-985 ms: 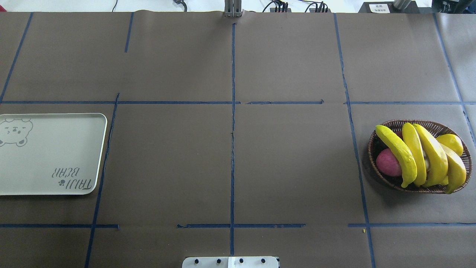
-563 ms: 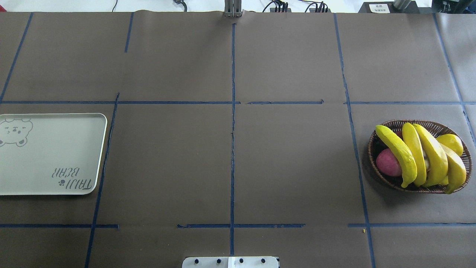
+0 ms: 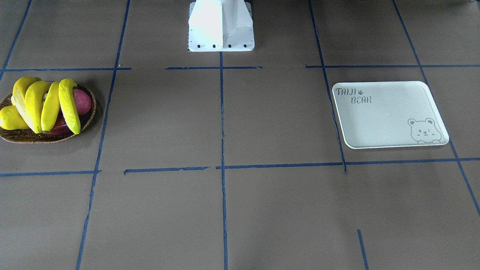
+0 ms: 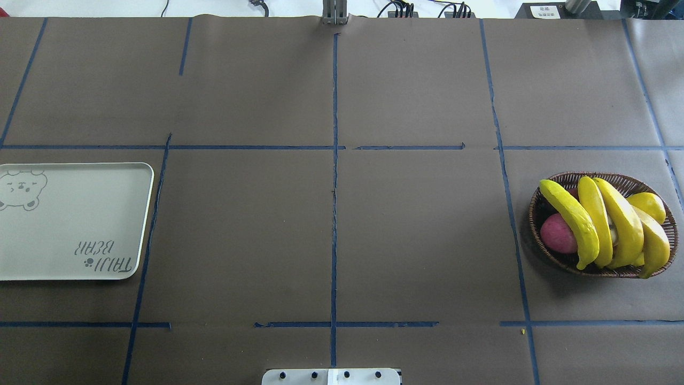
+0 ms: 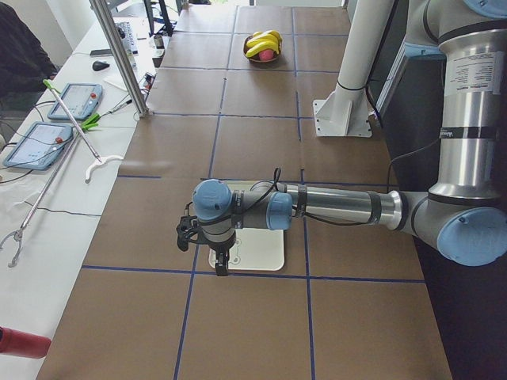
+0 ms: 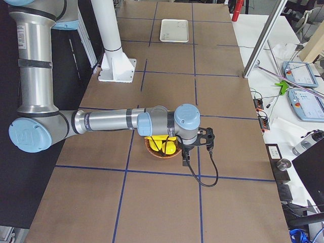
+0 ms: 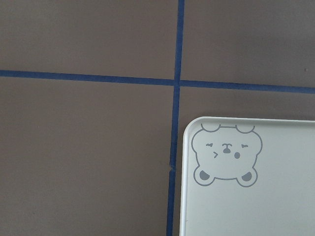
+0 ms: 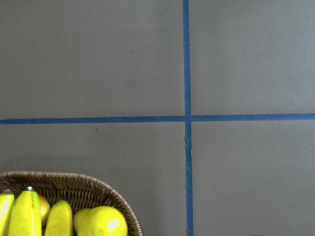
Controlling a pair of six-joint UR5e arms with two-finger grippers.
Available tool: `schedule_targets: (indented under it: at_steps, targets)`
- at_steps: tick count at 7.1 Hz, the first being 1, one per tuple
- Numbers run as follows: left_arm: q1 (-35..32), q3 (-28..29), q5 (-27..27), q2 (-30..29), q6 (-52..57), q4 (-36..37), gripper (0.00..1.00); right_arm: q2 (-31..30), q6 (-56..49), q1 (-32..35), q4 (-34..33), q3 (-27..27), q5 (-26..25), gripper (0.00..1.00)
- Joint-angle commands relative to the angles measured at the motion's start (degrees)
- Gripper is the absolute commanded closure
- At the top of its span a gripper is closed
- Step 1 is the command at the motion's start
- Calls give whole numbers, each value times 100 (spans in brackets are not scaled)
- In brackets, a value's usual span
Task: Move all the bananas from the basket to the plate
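Note:
Several long yellow bananas (image 4: 574,219) lie side by side across the brown wicker basket (image 4: 556,258) at the table's right; they also show in the front view (image 3: 45,105). The cream "TAIJI BEAR" plate (image 4: 69,224) lies at the left with nothing on it. My left gripper (image 5: 220,265) hangs above the plate's (image 5: 265,252) outer end, and its wrist view shows the plate's bear corner (image 7: 275,206). My right gripper (image 6: 185,161) hangs above the basket's (image 6: 154,153) outer side. I cannot tell whether either gripper is open or shut.
A pink-red fruit (image 4: 557,233) and a plump yellow pear-shaped fruit (image 4: 649,206) also lie in the basket. The white robot base (image 3: 221,26) stands at the table's near middle edge. A metal pole (image 5: 119,55) and tablets (image 5: 75,101) are on the operators' side.

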Motion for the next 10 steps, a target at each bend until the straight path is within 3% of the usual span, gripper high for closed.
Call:
schedule_targets:
  at_steps: [1, 2, 3, 5, 6, 8, 10]
  targets:
    - [0, -13, -17, -4, -7, 0, 0, 80, -38, -138, 116, 12, 113, 0]
    - [0, -65, -9, 5, -7, 9, 0, 105, 49, -452, 178, 238, 218, 0]
    - [0, -92, 0, 5, -7, 9, 0, 45, 589, -890, 170, 754, -33, 0]
    - [0, -119, -9, 14, -7, 9, 0, -87, 2631, -2049, 196, 1879, -535, 0]
    - [0, -119, -9, 14, -7, 9, 0, -88, 2825, -2403, 205, 2215, -545, 0]
    - [0, -171, -17, 92, -7, 9, 0, -122, 4060, -3123, 432, 2620, -615, 0]
    - [0, -198, -9, 93, -15, 9, 0, -595, 4539, -3924, 1571, 2535, -1333, 1]
